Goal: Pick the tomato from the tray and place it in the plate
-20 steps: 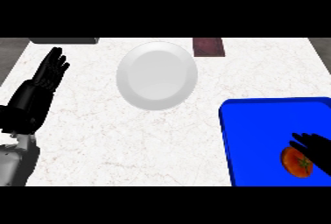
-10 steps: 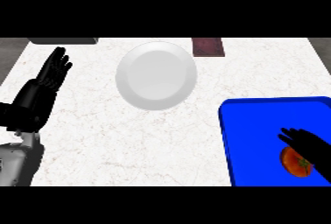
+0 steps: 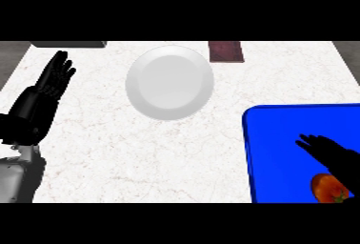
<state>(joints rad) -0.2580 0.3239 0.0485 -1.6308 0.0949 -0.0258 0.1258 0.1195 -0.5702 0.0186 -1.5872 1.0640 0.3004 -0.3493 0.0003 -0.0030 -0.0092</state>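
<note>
A red-orange tomato [image 3: 327,187] lies on the blue tray [image 3: 281,143] at the lower right, partly hidden by my right hand [image 3: 337,159]. That hand hovers over the tray with its fingers spread and pointing up-left, just above and beside the tomato, not curled round it. The white plate [image 3: 169,82] sits on the marble counter near the top centre. My left hand [image 3: 44,97] rests open at the left edge, fingers up.
A dark maroon block [image 3: 226,51] lies at the counter's far edge, right of the plate. A dark grey object [image 3: 69,44] shows at the top left corner. Bare marble lies between the plate and the tray.
My right hand has slid up and to the left across the tray, and less of the tomato is in view. The left hand and plate have stayed put, but the tomato has shifted slightly down and to the right.
</note>
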